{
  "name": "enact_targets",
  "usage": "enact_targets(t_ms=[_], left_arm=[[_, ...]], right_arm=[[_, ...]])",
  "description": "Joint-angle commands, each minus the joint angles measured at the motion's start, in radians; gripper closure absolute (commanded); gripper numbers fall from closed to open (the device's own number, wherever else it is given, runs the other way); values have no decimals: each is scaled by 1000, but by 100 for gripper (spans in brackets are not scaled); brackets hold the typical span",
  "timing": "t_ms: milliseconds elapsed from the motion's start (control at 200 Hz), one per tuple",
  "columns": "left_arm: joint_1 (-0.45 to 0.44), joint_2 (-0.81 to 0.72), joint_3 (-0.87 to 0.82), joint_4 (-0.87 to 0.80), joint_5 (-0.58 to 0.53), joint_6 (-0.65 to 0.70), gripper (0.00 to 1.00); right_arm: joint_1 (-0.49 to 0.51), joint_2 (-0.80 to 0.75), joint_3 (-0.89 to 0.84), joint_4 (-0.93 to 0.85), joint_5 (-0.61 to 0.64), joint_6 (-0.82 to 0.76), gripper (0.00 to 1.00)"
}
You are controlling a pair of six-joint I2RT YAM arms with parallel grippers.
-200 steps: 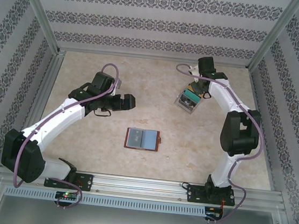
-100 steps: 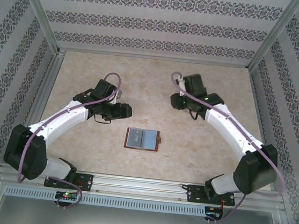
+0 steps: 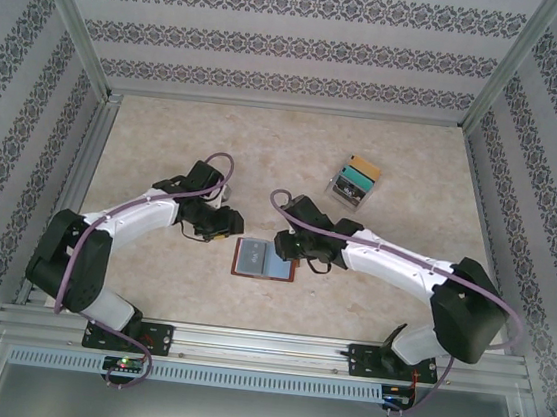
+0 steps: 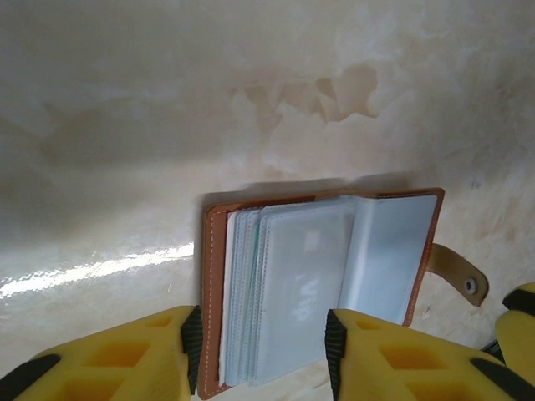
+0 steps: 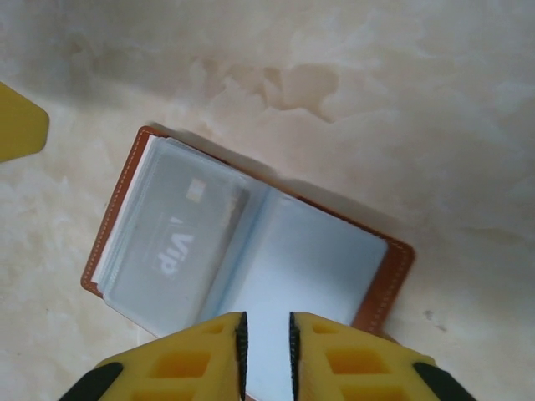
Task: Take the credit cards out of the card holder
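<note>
Two tools are working over the worktop, both reaching in at one card holder, which is lying spread open, flat, near the front middle, between the two arms.

The left tool is standing partly open. Its yellow fingers are hanging just off the far left corner of the holder's left half, where the stack of clear sleeves is lying.

The right tool is standing almost closed, with a thin slit showing between its fingers. It is hanging over the far part of the right-hand pale blue page. Whether it is pinching that page or merely sitting above it I cannot tell.

One credit card, grey with "VIP" lettering, is showing through the top sleeve on the left half. One snap tab is sticking out from the right cover. One clear box of coloured cards is lying well apart, towards the back right.

The sleeves are overlapping too closely to count, and any cards beneath the top one are being hidden. The holder's near edge is being cut off by the fingers in both wrist views. The cards in the box are looking too small to count.
</note>
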Motion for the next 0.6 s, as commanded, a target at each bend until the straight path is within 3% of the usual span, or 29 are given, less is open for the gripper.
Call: enact_targets(t_ms=[0,250,600], left_arm=[[-15,18,-17,45,30,-16,57],[-50,49,-31,86,72,-39,63],[-69,65,-49,100,83,-47,66]], right_arm=[[3,41,-18,58,-13,67,81],[0,68,-42,7,42,102,88],[1,40,-104,0,44,145,85]])
